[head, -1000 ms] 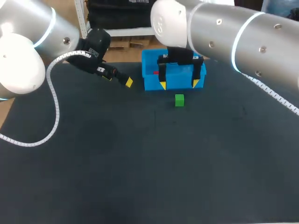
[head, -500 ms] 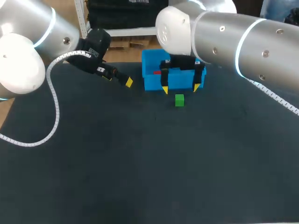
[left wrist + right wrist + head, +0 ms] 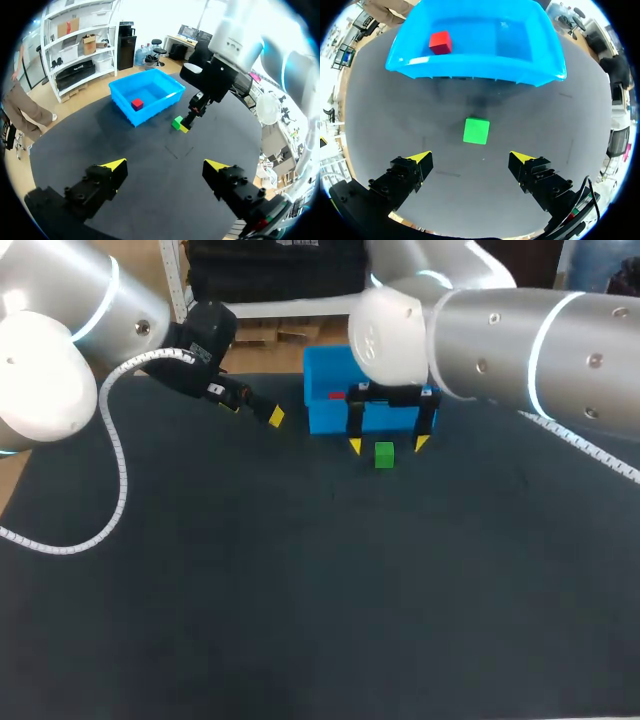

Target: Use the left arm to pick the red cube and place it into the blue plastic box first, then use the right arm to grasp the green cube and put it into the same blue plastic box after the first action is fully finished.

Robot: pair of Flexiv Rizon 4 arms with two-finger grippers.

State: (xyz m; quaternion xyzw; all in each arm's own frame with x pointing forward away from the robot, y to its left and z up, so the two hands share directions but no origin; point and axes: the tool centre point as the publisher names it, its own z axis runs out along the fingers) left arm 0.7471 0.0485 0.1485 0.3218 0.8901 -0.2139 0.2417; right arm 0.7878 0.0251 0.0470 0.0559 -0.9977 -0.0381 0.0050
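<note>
1. The red cube (image 3: 440,42) lies on the floor of the blue plastic box (image 3: 475,67).
2. The green cube (image 3: 384,454) sits on the dark bench (image 3: 300,590) at the box's 6 o'clock, just beside its wall but apart from it.
3. The right end effector (image 3: 388,444) hangs over the green cube, released, with its yellow tips at the cube's 3 and 9 o'clock, touching nothing.
4. The left end effector (image 3: 253,410) is released and empty, near the box at its 9 o'clock.
</note>
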